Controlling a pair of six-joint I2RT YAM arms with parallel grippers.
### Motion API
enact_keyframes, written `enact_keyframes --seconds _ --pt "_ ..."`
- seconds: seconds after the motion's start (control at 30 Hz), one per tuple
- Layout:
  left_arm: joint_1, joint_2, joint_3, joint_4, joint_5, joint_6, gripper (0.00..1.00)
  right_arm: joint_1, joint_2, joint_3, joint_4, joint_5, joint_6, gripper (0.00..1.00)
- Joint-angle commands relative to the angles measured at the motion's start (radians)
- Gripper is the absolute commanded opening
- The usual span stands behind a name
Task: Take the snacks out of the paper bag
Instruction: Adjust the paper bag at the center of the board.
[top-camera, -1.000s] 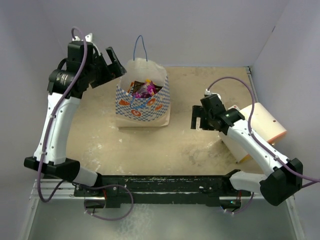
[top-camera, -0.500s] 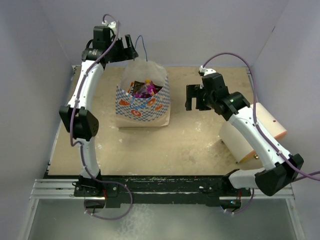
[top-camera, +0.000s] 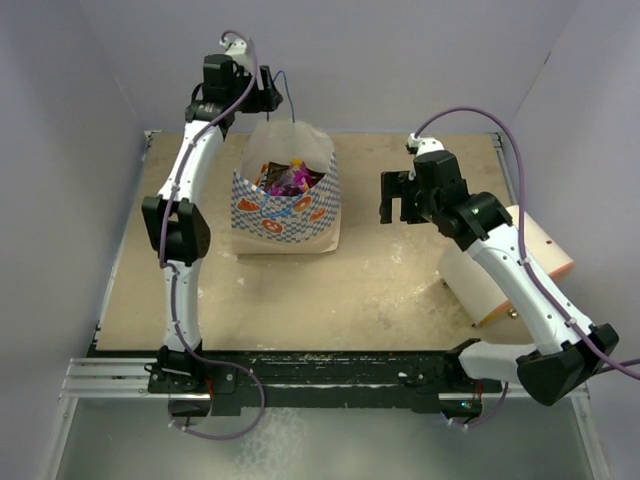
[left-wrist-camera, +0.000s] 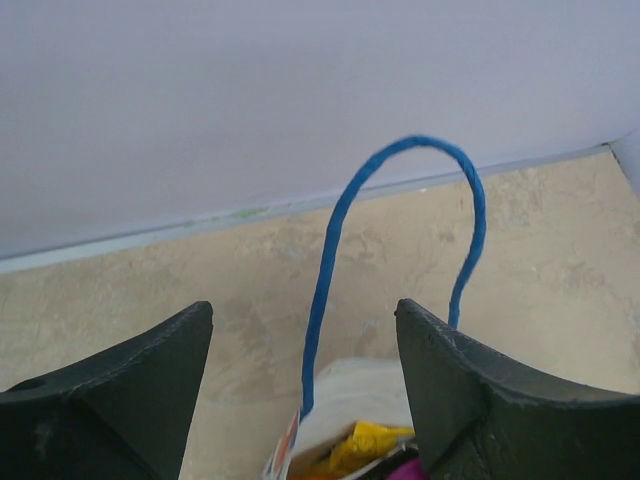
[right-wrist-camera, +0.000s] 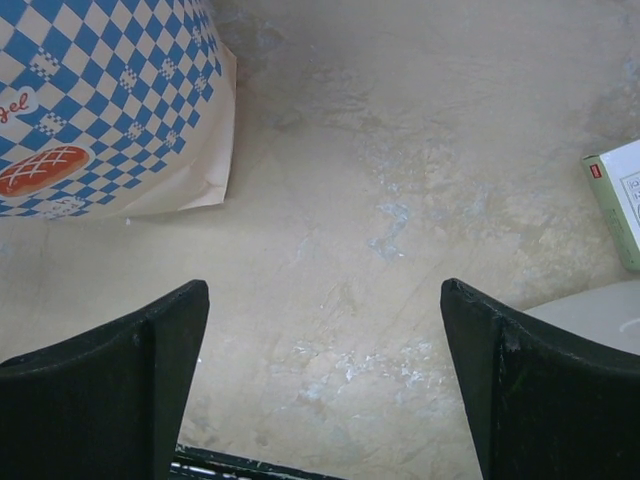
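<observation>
one paper bag (top-camera: 285, 205) stands upright on the tabletop (top-camera: 380, 290), mouth up; snacks (top-camera: 290, 178) inside, count unclear. left end effector (left-wrist-camera: 305, 320) released near its blue handle (left-wrist-camera: 330, 230); right end effector (right-wrist-camera: 325, 290) released.

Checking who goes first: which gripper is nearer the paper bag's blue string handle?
Left. The left gripper is open right at the handle, above the paper bag's far rim; the right gripper hangs open over the table to the bag's right.

The tan table (top-camera: 380, 290) I work over is scuffed with pale marks. The bag (top-camera: 285, 205) stands on it toward the far left. A cylinder (top-camera: 520, 262) lies at my right, a small box (right-wrist-camera: 622, 200) near it.
</observation>
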Motion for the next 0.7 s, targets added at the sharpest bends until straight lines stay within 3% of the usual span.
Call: enact_keyframes --seconds 0.0,0.2,0.37,0.53,0.67 --pt "-0.008 0.059 0.073 0.219 0.003 -0.056 0.78 -0.002 -0.022 -0.027 0.019 0.006 -0.009 1.0" --pt "-0.011 0.155 0.193 0.397 0.052 -0.147 0.65 -0.003 -0.011 0.01 -0.018 0.004 -0.009 0.99" --pt "-0.013 0.138 0.23 0.488 0.036 -0.215 0.36 -0.002 -0.021 0.034 -0.039 -0.063 -0.013 0.99" --pt "-0.01 0.011 0.147 0.452 -0.017 -0.202 0.12 -0.002 -0.055 0.037 -0.026 -0.17 -0.007 1.0" --pt "-0.008 -0.118 0.035 0.394 -0.012 -0.195 0.05 -0.002 -0.051 0.067 -0.045 -0.217 0.01 0.99"
